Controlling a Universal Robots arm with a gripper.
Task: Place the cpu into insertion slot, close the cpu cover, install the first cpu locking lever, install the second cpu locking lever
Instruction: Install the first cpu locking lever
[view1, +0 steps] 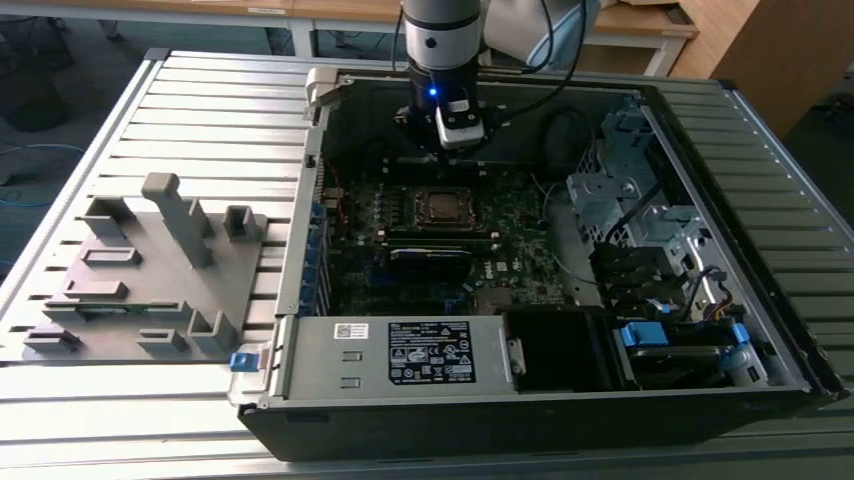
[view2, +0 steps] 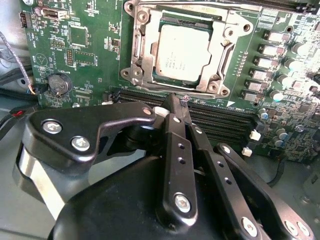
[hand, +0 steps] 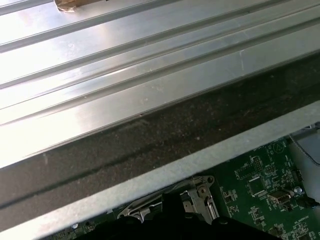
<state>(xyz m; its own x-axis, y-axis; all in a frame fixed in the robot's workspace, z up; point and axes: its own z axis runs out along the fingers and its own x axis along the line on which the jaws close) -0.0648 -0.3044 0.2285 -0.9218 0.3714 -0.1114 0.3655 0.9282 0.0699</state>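
The cpu, silvery-tan on top, lies flat in the insertion slot on the green motherboard. The cpu cover, a silver frame plate, lies down around the chip. In the second wrist view my gripper hangs just off the socket's edge, over the black memory slots. Its black fingers meet at the tip, and I see nothing held between them. In the exterior view the gripper hovers inside the open case, just behind the socket.
A grey fixture plate with upright blocks sits on the slatted table at the exterior view's left. The labelled power supply fills the case's front. Drive cages and cables crowd the right. The case wall rises close behind the gripper.
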